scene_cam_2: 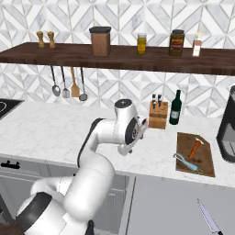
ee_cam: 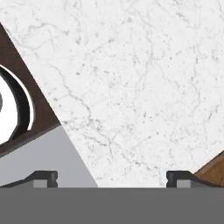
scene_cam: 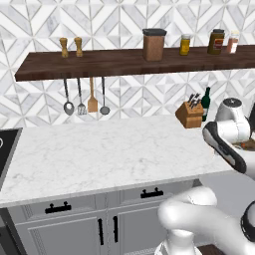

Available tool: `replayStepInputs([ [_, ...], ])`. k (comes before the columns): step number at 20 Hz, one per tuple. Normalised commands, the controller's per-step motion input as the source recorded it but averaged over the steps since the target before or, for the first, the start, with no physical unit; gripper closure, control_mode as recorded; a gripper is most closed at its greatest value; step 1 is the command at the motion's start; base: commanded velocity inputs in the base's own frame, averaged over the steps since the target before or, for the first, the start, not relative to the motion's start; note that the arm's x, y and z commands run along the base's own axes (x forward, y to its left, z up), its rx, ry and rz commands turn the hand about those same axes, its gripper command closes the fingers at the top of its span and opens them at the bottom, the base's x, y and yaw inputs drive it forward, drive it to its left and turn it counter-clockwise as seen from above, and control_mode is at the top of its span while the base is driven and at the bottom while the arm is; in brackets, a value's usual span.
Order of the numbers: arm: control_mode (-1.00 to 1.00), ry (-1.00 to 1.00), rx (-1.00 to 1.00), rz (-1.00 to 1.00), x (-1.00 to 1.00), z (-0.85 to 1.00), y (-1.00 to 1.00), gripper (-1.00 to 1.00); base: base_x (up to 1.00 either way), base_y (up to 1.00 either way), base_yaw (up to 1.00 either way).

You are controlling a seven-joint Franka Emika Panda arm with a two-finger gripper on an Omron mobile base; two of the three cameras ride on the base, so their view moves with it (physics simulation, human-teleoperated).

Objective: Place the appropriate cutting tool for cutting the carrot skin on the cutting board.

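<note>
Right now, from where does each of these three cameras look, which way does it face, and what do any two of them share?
Left base view: behind the arm on its left, facing the marble counter and wall shelf; arm links at lower right.
Right base view: behind on the right, facing the cutting board with the carrot and a peeler; arm at lower left.
Hand view: on the hand, looking down at the counter; open gripper at the bottom.
Both base views share the knife block and shelf.
</note>
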Motion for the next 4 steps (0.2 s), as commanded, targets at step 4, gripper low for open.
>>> replayStepInputs([
  [4, -1.00, 0.00, -0.16, 0.08, -0.22, 0.00, 1.00, -1.00, 0.00, 0.00, 0.00],
])
